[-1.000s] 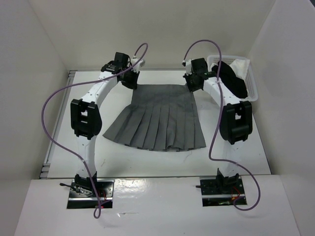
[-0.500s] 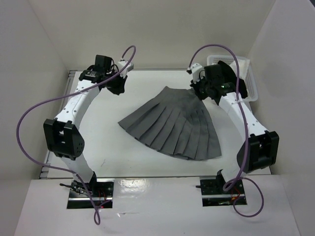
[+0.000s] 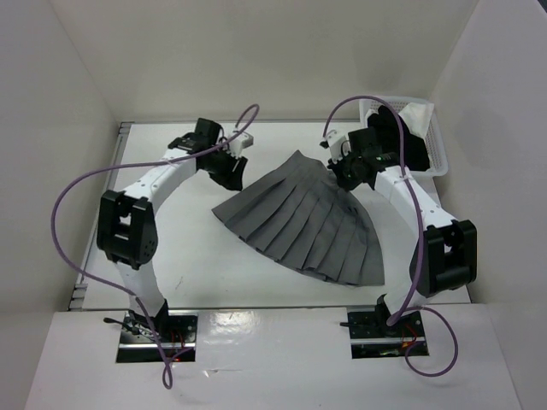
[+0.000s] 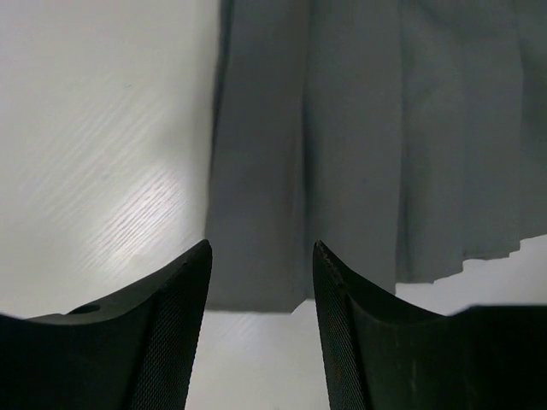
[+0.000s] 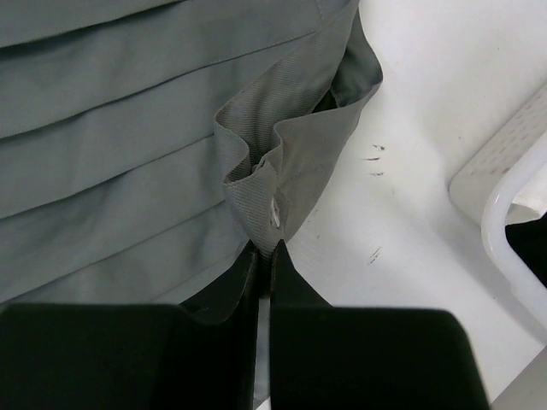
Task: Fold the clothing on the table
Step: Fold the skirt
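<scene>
1. Tabletop is carrying everything, white and matte, with both arms bolted at its near edge.
2. Grey pleated skirt is lying mostly flat around the middle of the tabletop, reaching toward the right. It is sitting turned at an angle, with the narrow waistband at the far side and the wide hem running diagonally from the left to the near right. Pleats are fanning out evenly.
3. White mesh basket is sitting at the far right corner, well apart from the hem.
4. Black garment is lying in the basket and draping over its rim.
5. Small white cloth is resting at the far end of the basket, beside the black garment.
6. Right tool is clenching a bunched-up bit of the waistband, with the fabric puckering just past its fingertips.
7. Left tool is hanging released over the skirt's left side edge, fingers standing apart with nothing between them. Whether it is touching the fabric, cannot tell.
</scene>
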